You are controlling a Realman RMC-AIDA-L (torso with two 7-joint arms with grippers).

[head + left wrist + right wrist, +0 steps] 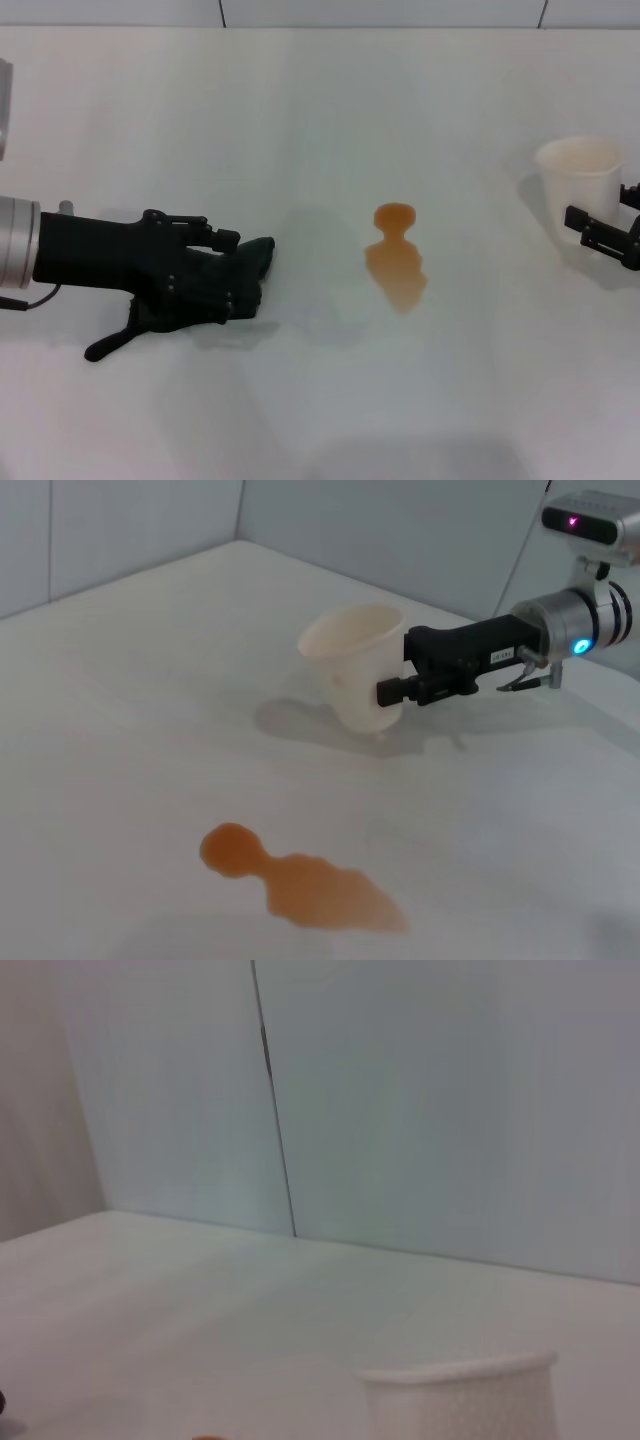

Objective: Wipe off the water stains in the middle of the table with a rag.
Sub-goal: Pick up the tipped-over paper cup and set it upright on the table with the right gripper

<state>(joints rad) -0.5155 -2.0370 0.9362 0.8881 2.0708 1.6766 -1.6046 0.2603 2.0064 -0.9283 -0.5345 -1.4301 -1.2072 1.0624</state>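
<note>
On the broad smooth white tabletop (300, 120), near its middle, sits the translucent orange-amber puddle (396, 255): a small round blob joined by a narrow neck to a larger tapering blob. Same puddle shows in the left wrist view (300, 882), unsmeared, edges intact.

Left gripper (235, 262) comes in low from the left edge in the head view, fingers pointing toward the puddle. It sits over the soft black-charcoal rag (250, 270); black on black, so I can't separate fingers from cloth well. The fingers look open, but can't confirm whether they have a grasp on the rag, so that is undetermined. A thin dark strip trails back toward the near-left from under the gripper, touching the table. Rag's leading edge is near the puddle but apart from it, a bare strip of table between them.

Right gripper (600, 232) is at the right edge of the head view, clamped on the side of a white plastic cup (580, 185). Left wrist view shows it better (392, 692): black fingers gripping the cup (350, 665) wall, cup tilted, its base just off or barely touching the table. Cup is well apart from the puddle. Right wrist view shows only the cup rim (460, 1390), table and pale wall panels.
</note>
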